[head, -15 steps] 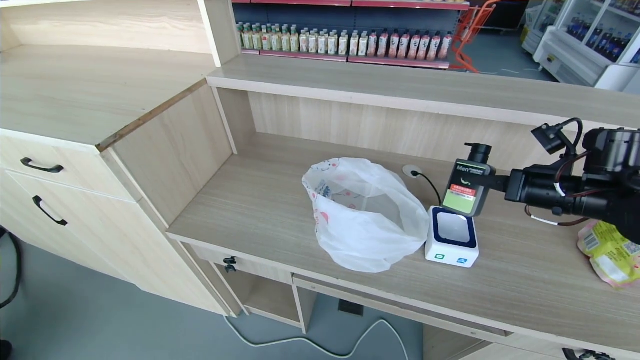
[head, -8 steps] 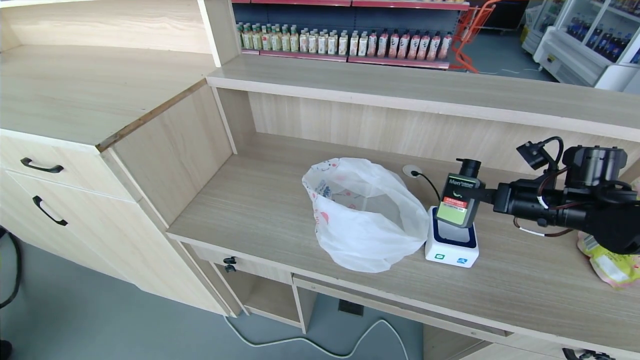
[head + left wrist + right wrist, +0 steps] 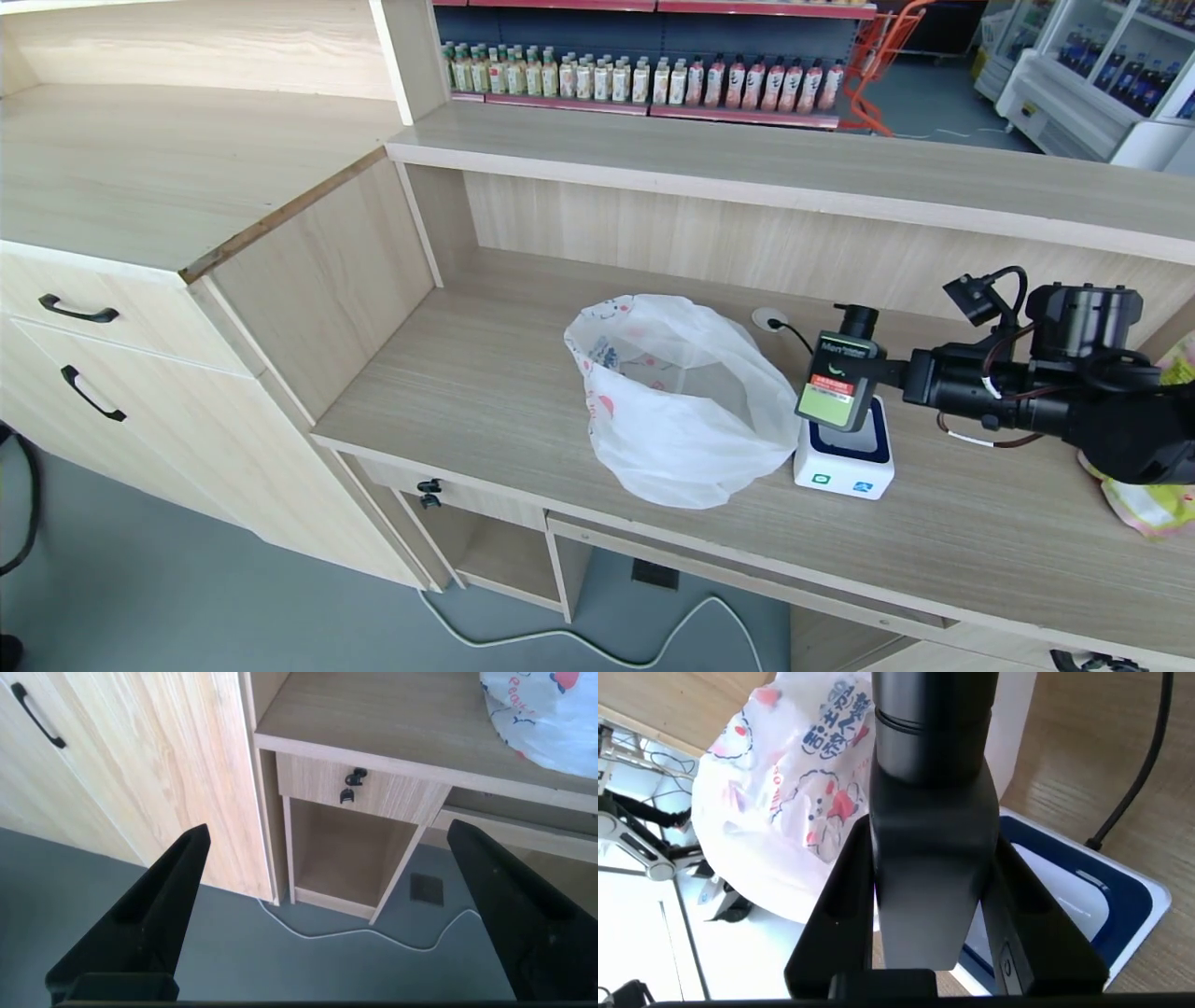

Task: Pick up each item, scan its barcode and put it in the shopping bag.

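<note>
One dark bottle (image 3: 838, 383) is pinched upright in the right gripper (image 3: 884, 371), just above the single scanner (image 3: 845, 459).

The gripper's two fingers (image 3: 839, 917) press the bottle's sides. One white shopping bag (image 3: 677, 401) stands open just to the gripper's left, touching the scanner. One yellow snack packet (image 3: 1144, 495) lies on the counter (image 3: 485, 383), well back along the right arm. The left gripper (image 3: 327, 905) hangs spread wide and empty over the floor, higher than the counter's edge.

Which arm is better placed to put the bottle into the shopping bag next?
Right. The right tool is shut on the bottle, held above the scanner next to the open shopping bag. The left tool is open and empty, higher than the counter.
</note>
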Robot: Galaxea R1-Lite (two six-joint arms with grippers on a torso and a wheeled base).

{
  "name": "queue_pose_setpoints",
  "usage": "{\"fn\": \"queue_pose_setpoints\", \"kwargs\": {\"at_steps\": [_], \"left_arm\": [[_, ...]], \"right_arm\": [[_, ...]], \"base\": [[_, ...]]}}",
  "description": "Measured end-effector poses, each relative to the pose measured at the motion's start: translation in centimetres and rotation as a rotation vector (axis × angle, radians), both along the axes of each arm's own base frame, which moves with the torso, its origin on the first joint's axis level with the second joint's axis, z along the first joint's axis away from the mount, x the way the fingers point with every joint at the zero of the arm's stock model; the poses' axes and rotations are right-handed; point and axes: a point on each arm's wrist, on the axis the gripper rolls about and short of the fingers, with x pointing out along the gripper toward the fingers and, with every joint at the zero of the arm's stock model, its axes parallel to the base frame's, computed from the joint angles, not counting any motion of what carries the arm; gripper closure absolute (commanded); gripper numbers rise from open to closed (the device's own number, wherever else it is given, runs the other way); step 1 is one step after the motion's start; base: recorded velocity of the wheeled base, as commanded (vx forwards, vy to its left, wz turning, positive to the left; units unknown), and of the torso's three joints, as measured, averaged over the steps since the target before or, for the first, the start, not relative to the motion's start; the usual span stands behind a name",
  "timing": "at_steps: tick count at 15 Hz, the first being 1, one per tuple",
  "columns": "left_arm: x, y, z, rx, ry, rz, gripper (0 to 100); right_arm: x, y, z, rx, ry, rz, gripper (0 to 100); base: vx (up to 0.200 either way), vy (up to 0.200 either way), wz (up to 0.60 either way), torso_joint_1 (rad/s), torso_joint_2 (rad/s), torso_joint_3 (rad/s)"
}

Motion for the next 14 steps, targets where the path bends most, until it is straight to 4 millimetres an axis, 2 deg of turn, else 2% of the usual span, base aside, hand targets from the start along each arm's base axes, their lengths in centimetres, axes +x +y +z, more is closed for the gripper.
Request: {"fn": "queue_pose_setpoints", "kwargs": {"at_steps": [9,11,14], "left_arm": [[0.0,0.0,0.0,0.0,0.0,0.0,0],[0.0,0.0,0.0,0.0,0.0,0.0,0],[0.0,0.0,0.0,0.0,0.0,0.0,0]], "right_arm": [[0.1,0.0,0.2,-0.013,-0.031,0.001,100],[-1.2,-0.1,1.3,-0.091,-0.108,0.003,100],[-5.7,-1.0,4.2,-0.368,-0.326,-0.023,100]], "base": [[0.0,0.0,0.0,0.0,0.0,0.0],[0.0,0.0,0.0,0.0,0.0,0.0],[0.0,0.0,0.0,0.0,0.0,0.0]]}}
